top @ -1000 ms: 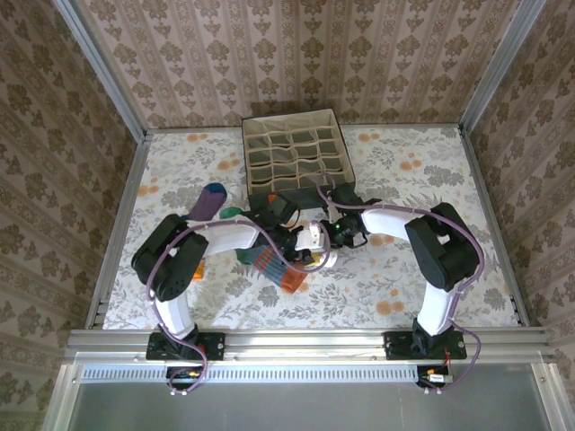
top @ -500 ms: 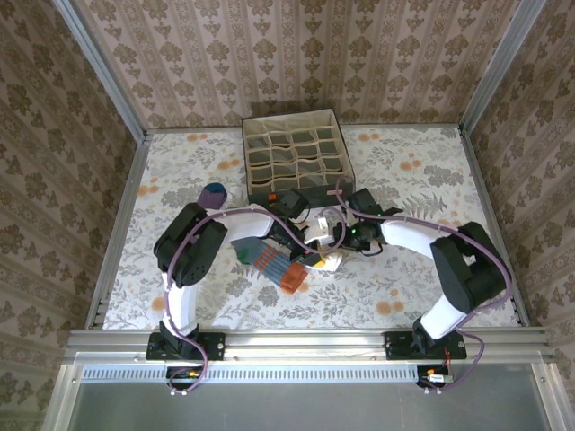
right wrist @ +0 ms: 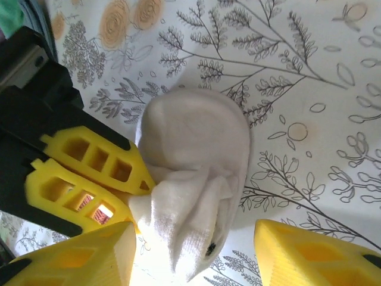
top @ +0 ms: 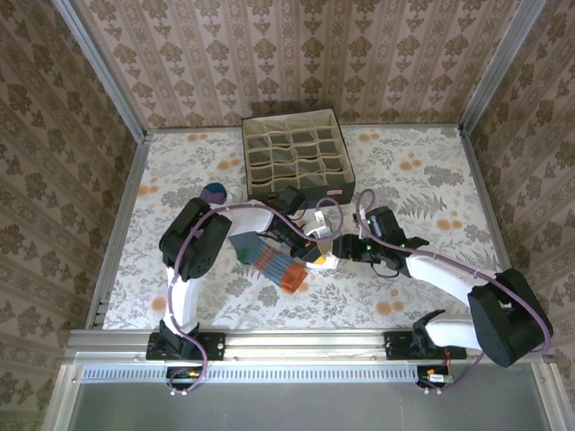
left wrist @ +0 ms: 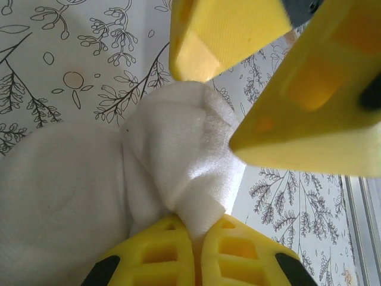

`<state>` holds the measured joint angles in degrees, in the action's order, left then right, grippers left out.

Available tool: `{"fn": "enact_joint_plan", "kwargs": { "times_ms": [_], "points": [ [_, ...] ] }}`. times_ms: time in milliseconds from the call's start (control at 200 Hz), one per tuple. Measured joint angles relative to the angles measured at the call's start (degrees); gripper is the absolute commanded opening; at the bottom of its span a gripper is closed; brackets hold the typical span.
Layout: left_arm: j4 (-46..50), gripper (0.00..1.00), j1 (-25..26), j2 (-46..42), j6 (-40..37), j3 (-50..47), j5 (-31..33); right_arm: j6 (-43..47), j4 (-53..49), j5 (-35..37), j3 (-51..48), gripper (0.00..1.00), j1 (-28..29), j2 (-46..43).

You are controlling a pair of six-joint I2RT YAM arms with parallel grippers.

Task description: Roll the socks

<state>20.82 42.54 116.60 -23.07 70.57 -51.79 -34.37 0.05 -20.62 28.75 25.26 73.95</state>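
A white sock (top: 327, 261) lies bunched on the floral table, just in front of the two grippers. My left gripper (left wrist: 199, 231) is shut on a fold of the white sock (left wrist: 113, 179); its yellow fingers (right wrist: 92, 158) pinch the sock's left side. My right gripper (right wrist: 196, 259) is open and straddles the white sock (right wrist: 196, 137) without touching it; its fingers (left wrist: 309, 101) hang above the sock. The grey-blue striped sock (top: 267, 260) with its orange cuff lies flat left of the grippers. The purple sock (top: 214, 193) lies further left.
The grey compartment box (top: 292, 154) stands at the back centre, close behind both wrists. Walls with metal rails enclose the table (top: 431, 180). Open tabletop stretches to the right and along the front edge.
The right arm has swung its elbow out to the right and toward the front, and its gripper has drawn slightly back from the white sock. The left gripper keeps its hold on the sock.
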Motion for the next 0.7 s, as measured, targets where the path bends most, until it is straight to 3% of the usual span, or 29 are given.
{"fn": "enact_joint_plan", "kwargs": {
  "times_ms": [190, 285, 355, 425, 565, 700],
  "points": [
    [0.3, 0.0, -0.3, 0.7, 0.0, 0.5, -1.0, -0.9, 3.7, -1.4, 0.6, 0.47, 0.2, 6.7],
    [0.3, 0.0, -0.3, 0.7, 0.0, 0.5, -0.9, -1.4, 4.5, -2.6, 2.6, 0.27, 0.2, 9.7],
    [0.2, 0.05, -0.6, 0.7, 0.0, 0.5, -0.9, -1.8, 4.6, -3.4, 4.3, 0.12, 0.3, 11.4],
    [0.2, 0.14, -0.6, 0.7, -0.2, 0.5, -0.7, -2.3, 4.3, -3.4, 5.5, 0.04, 0.3, 12.7],
    [-2.1, 0.29, -0.2, -0.8, -1.8, -1.3, 1.6, -3.0, 0.2, -2.7, 8.4, 0.0, 0.3, 14.5],
    [-6.4, 0.34, 1.1, -6.0, -5.1, -5.7, 9.0, -2.9, -5.6, -2.0, 13.3, 0.0, 0.5, 17.6]
  ]
}}
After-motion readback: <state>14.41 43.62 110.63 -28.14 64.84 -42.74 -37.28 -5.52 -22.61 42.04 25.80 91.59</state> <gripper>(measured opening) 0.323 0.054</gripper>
